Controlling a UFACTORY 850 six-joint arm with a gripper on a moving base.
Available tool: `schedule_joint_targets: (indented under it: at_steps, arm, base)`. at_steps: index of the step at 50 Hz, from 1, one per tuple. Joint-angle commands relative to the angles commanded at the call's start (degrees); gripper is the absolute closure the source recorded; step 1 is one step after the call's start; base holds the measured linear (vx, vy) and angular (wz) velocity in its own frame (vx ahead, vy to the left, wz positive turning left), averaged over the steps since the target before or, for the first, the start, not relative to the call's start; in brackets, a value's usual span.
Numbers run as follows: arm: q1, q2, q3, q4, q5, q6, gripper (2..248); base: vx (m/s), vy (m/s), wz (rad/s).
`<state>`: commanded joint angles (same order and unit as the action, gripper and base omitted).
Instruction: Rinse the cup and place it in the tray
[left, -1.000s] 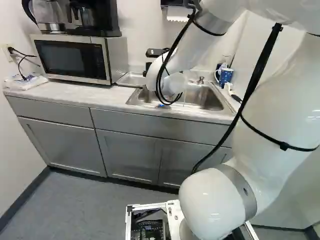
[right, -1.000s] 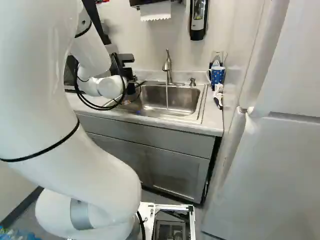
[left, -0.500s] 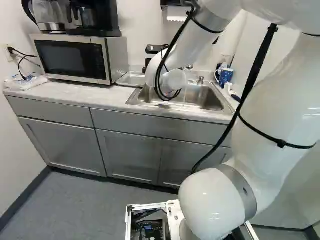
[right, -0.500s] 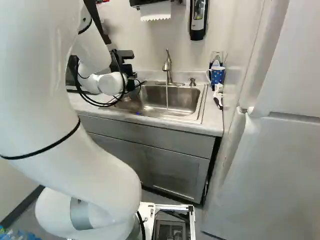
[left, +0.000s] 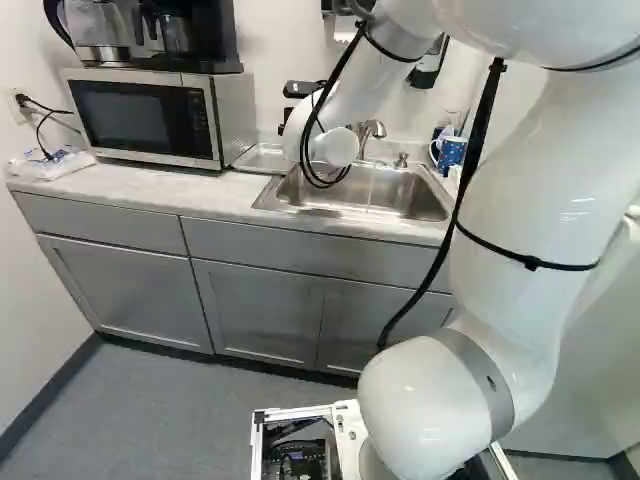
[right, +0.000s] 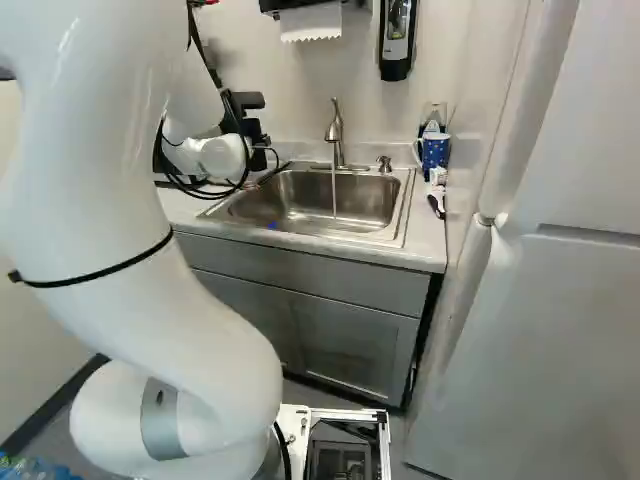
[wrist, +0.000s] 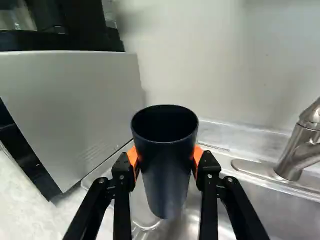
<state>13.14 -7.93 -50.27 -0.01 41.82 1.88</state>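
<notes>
Cup (wrist: 166, 170), dark and upright, held between the orange pads (wrist: 132, 156) of the pincer (right: 257, 135), a corner of the clear tray (wrist: 95, 176) showing just past it. Microwave (left: 145, 120) on one side; on the other, a faucet (right: 336, 135) running into the steel sink (right: 385, 225), with a blue mug (right: 434, 150) farther along the counter (right: 428, 240).

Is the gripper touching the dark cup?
Touching. The wrist view shows the gripper shut on the dark cup, an orange pad against each side of its wall.
</notes>
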Motion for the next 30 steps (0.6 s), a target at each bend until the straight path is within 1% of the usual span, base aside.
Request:
schedule_joint_targets:
  at_steps: [18, 30]
  arm:
    - [1.5, -5.4, -5.9, 0.0, 0.0, 0.0, 127]
    - [1.7, -8.9, -9.9, 0.0, 0.0, 0.0, 127]
  base:
    - [0.0, 0.0, 0.0]
    - [0.0, 0.0, 0.0]
